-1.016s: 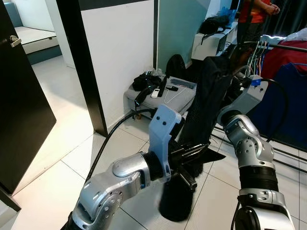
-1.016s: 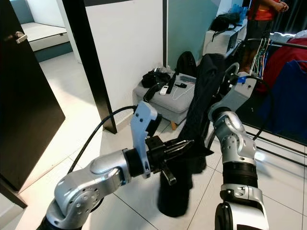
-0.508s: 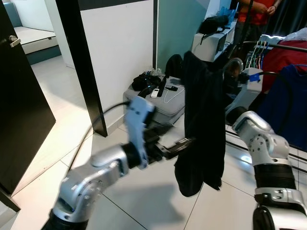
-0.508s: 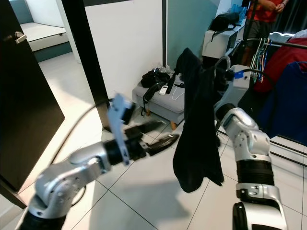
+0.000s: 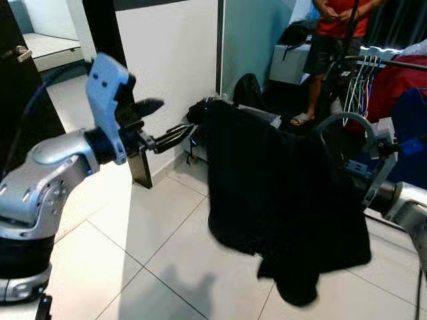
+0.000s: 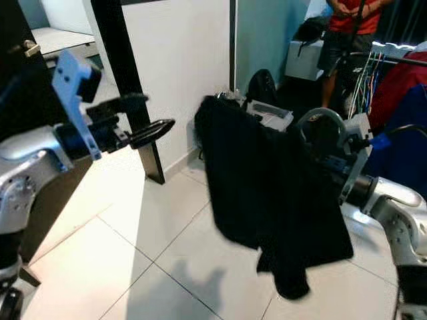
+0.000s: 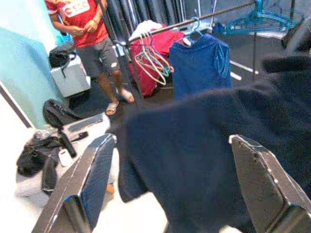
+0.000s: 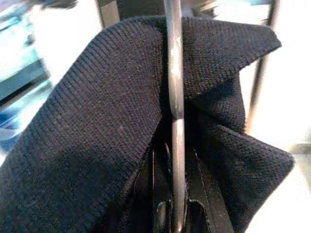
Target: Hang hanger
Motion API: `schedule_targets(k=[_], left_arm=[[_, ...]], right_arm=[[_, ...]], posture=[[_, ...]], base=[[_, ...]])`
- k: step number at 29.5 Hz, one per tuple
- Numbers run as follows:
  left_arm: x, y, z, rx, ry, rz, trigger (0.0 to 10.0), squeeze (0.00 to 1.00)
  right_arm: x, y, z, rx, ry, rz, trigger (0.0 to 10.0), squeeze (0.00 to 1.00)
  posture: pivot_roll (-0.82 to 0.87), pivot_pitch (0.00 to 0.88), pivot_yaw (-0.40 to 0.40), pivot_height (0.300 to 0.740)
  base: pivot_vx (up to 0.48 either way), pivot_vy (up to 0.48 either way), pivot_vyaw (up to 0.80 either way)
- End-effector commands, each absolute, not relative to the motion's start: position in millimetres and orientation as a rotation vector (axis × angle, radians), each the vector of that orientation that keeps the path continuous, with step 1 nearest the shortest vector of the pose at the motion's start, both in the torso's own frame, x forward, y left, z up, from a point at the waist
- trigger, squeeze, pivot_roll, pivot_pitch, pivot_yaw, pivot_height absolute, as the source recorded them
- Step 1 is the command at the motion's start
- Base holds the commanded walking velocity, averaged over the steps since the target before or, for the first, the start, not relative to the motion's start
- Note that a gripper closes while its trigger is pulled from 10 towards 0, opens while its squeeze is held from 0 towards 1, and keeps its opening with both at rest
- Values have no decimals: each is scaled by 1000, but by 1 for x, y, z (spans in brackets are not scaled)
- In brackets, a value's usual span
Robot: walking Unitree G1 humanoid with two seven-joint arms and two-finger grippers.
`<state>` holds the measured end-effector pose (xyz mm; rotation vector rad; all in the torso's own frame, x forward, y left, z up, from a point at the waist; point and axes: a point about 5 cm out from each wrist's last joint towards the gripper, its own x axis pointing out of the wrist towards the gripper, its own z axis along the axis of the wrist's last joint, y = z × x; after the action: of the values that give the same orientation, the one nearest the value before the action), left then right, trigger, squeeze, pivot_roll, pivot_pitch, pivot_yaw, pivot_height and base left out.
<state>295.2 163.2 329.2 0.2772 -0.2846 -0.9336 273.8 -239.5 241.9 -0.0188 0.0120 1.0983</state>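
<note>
A grey metal hanger (image 8: pixel 174 97) carrying a black knit garment (image 5: pixel 280 200) sits mid-scene, the cloth draping toward 5 o'clock. My right gripper (image 8: pixel 172 206), at 3 o'clock, grips the hanger's wire, fingers closed on it. My left gripper (image 5: pixel 163 133) is raised at 10 o'clock, fingers parted and holding nothing, just apart from the garment's edge. At 1 o'clock I see a clothes rail (image 7: pixel 194 22) hung with a blue shirt (image 7: pixel 201 63), and a person in a red top (image 5: pixel 337 17) standing beside it.
</note>
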Motion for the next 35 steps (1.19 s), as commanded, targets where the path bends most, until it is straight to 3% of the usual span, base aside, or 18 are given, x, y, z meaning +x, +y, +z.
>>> schedule_targets(k=[1, 8, 13, 31, 35], left_arm=[[288, 158, 337, 366, -268, -1085, 10000, 0], [282, 143, 324, 543, -145, -1329, 10000, 0], [278, 138, 314, 583, -86, -1400, 10000, 0], [276, 149, 294, 618, 124, -1474, 10000, 0], [288, 155, 300, 602, 102, -1385, 10000, 0]], right_arm=[[262, -223, 243, -41, 39, 1275, 0, 0], [248, -190, 230, -107, 136, 1527, 0, 0], [246, -179, 230, -127, 130, 1584, 0, 0], [251, -171, 235, -168, 111, 1600, 0, 0], [250, -171, 228, -197, 157, 1599, 0, 0]], posture=[[-30, 0, 21, 740], [-31, 0, 26, 740], [-31, 0, 26, 740], [-23, 0, 21, 740], [-27, 0, 23, 740]], base=[[0, 0, 0], [0, 0, 0], [0, 0, 0], [0, 0, 0], [0, 0, 0]])
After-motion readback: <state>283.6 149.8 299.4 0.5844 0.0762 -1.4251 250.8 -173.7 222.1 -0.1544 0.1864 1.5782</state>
